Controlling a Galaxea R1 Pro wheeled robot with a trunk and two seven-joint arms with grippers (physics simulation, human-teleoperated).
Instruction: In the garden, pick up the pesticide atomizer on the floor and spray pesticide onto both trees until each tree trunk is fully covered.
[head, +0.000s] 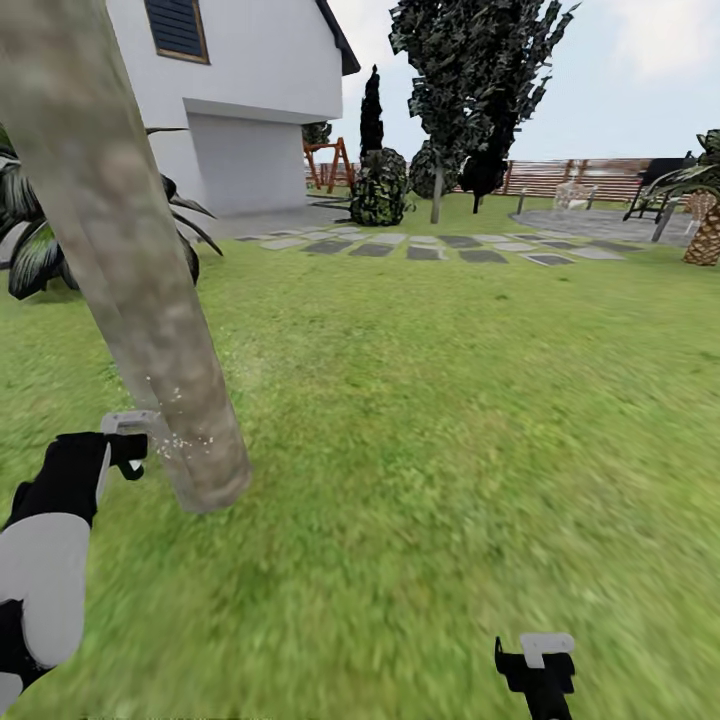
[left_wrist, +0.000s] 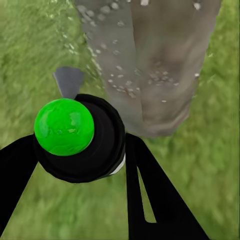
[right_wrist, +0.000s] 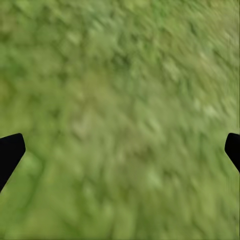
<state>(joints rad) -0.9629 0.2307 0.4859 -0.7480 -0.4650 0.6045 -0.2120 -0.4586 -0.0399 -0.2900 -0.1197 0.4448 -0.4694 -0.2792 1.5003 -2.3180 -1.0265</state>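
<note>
Step in hand: spraying the first tree trunk. The left end effector pinches the pesticide atomizer at the trunk's 9 o'clock; pesticide specks its base. The right end effector hangs spread. Next: sweep the nozzle upward.

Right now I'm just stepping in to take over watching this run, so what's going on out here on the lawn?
The robot is spraying a tree. Its left tool holds the pesticide atomizer, green-topped with a grey nozzle, aimed at the lower part of the near tree trunk. White specks of pesticide dot the bark there. The right tool hangs open over the grass, holding nothing. A second pale-trunked tree stands far back by the fence.
</note>
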